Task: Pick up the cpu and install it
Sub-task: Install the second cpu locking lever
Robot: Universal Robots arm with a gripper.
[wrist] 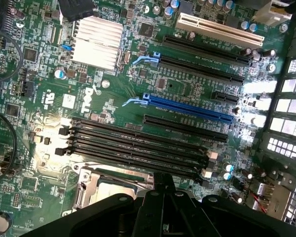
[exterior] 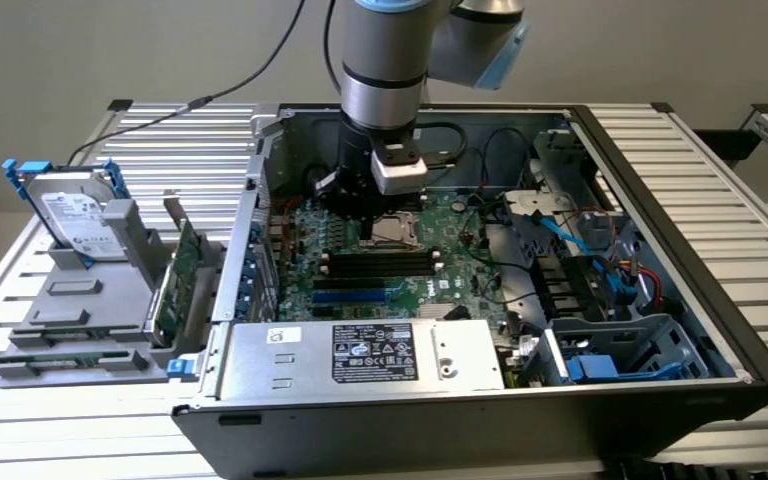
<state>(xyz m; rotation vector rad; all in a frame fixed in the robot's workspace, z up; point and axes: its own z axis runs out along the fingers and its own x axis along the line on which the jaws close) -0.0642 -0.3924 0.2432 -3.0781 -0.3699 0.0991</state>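
the gripper (exterior: 373,205) hangs closed just above the motherboard (wrist: 113,106), right beside the cpu (wrist: 116,190), which lies flat in its socket beside the black memory slots (wrist: 138,145). the cpu looks light, stiff and fragile, best taken by its edges.

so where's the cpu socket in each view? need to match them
Exterior view: cpu socket mid-motherboard, right beside the gripper, behind the black memory slots.
Wrist view: its metal frame peeks out beside the gripper body, next to the slots.
Shared landmark: the black memory slots.
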